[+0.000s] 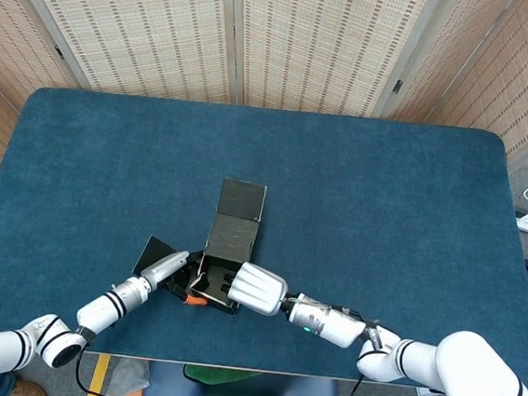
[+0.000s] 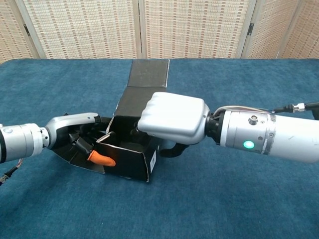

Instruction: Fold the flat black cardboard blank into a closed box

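Nearest the robot, at the front edge of the blue worktop (image 1: 385,200), both hands meet at the half-formed black box (image 2: 130,158). The left hand (image 2: 79,132) lies low on the box's left side, over a side flap (image 1: 153,252) that lies spread on the cloth; an orange-tipped finger (image 2: 101,159) lies outside the tray, in front of the front wall's left corner. Whether this hand pinches the card or only presses on it, I cannot tell. The right hand (image 2: 172,117) sits knuckles-up over the right part of the tray, fingers curled down inside and a dark thumb hooked outside the right wall, so it looks to be gripping that wall, likely to hold the box square and steady. The front wall stands upright, a small white label at its right corner. Beyond the hands, the back panel rises and the lid panel (image 1: 242,200) stretches away, unfolded and open. Judged state: walls partly raised, lid not yet closed. Farthest off, woven screens (image 1: 289,32) stand behind the worktop.
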